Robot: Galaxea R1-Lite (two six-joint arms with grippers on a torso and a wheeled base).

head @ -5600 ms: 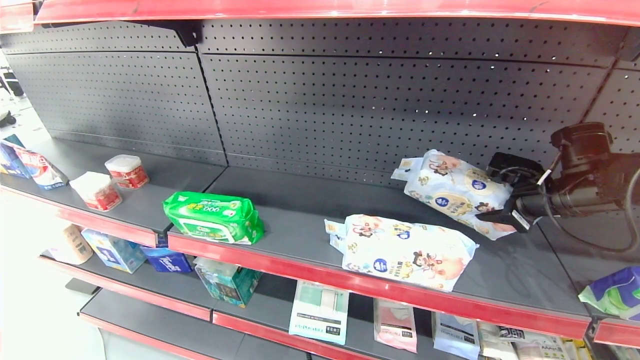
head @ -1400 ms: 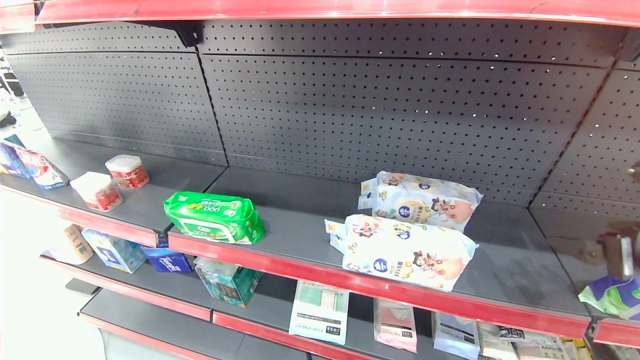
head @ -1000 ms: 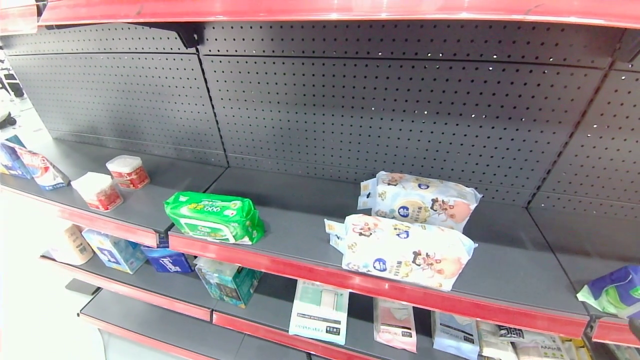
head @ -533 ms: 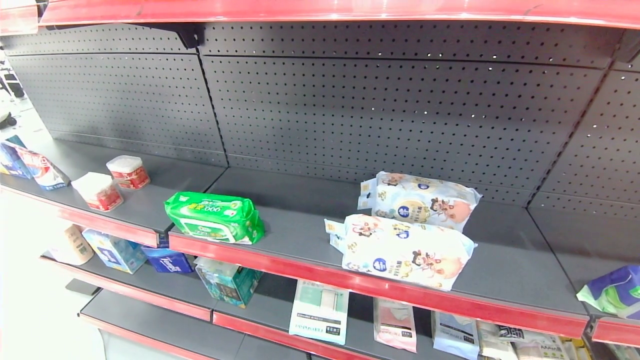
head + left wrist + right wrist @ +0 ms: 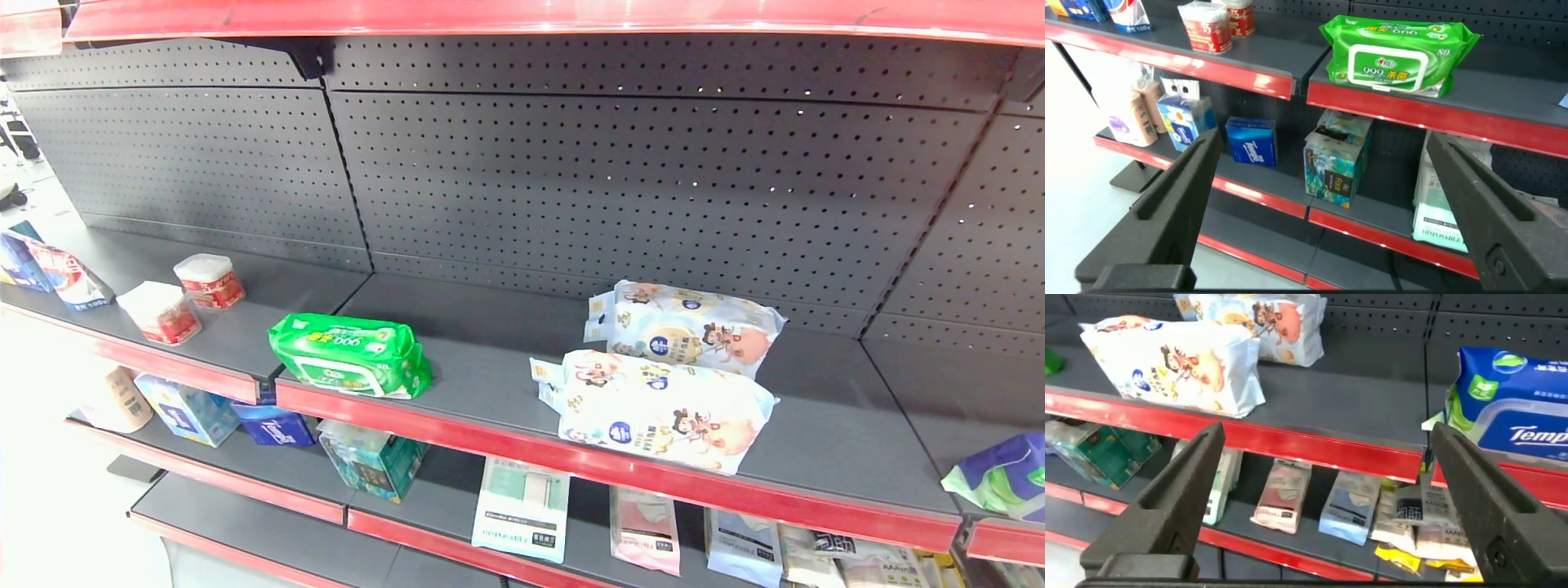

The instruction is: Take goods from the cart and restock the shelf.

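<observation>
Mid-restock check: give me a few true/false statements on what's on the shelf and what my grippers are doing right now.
1. Two cartoon-print packs lie on the grey shelf: the front cartoon pack by the red edge, the rear cartoon pack nearer the pegboard. True.
2. The green wipes pack lies one level below them. False: the green wipes pack lies on the same level, to their left.
3. The left gripper and right gripper are both open and empty. True.
4. The blue-green tissue pack sits at the far left. False: the blue-green tissue pack is at the far right, in the next bay.
</observation>
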